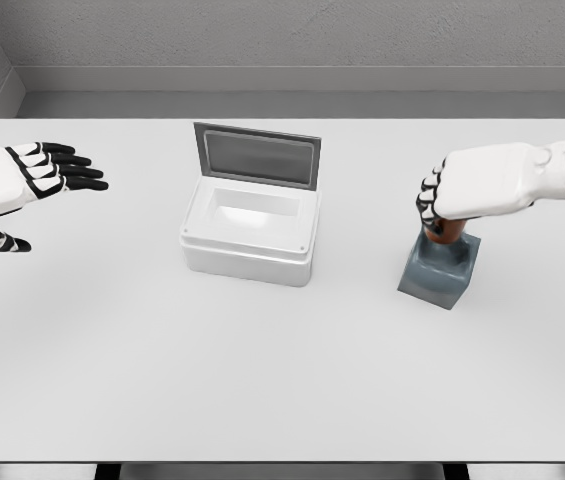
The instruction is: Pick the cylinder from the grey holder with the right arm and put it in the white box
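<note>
A brown-red cylinder [446, 233] stands in the grey holder [439, 272] on the right of the table. My right hand [440, 205] comes in from the right edge and is curled around the cylinder's top, hiding most of it. The white box [252, 240] sits at the table's middle with its grey lid [256, 156] standing upright at the back; its inside looks bare. My left hand [57, 175] hovers at the far left, fingers spread, holding nothing.
The white table [262, 380] stretches wide in front of the box and the holder. A grey wall runs along the back edge, and the table's front edge lies near the bottom of the picture.
</note>
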Robot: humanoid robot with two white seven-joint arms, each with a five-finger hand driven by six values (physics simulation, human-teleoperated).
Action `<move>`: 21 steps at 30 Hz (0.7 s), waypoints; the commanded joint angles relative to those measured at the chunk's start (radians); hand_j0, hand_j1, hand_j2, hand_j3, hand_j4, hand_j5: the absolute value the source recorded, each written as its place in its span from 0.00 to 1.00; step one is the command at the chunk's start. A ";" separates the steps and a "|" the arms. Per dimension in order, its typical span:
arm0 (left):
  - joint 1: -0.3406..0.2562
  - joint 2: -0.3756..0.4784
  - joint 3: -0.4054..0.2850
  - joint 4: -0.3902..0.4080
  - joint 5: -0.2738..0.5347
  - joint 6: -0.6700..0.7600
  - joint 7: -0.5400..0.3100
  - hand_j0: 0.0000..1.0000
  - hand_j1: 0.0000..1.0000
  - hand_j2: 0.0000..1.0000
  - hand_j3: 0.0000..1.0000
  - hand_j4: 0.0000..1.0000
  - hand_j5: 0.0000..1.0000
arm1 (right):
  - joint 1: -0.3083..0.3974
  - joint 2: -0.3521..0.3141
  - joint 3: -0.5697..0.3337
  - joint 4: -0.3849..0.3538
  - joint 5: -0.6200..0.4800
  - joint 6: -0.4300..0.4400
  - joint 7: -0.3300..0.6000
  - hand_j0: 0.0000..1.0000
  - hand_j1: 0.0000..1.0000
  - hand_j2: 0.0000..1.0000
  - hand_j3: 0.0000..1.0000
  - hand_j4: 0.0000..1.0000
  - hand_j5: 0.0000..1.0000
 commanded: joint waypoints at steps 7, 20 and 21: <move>-0.001 0.001 0.000 0.000 0.006 0.002 0.001 1.00 1.00 1.00 1.00 1.00 1.00 | -0.023 0.045 -0.003 0.000 -0.003 0.002 0.000 0.45 0.45 0.45 0.45 0.45 0.45; -0.015 -0.001 0.000 0.000 0.006 0.002 0.001 1.00 1.00 1.00 1.00 1.00 1.00 | -0.057 0.156 -0.001 0.056 0.000 0.002 0.000 0.45 0.45 0.45 0.45 0.45 0.45; -0.015 -0.001 0.000 0.000 0.006 0.002 0.001 1.00 1.00 1.00 1.00 1.00 1.00 | -0.058 0.165 -0.001 0.059 0.000 0.002 0.000 0.45 0.45 0.45 0.45 0.45 0.45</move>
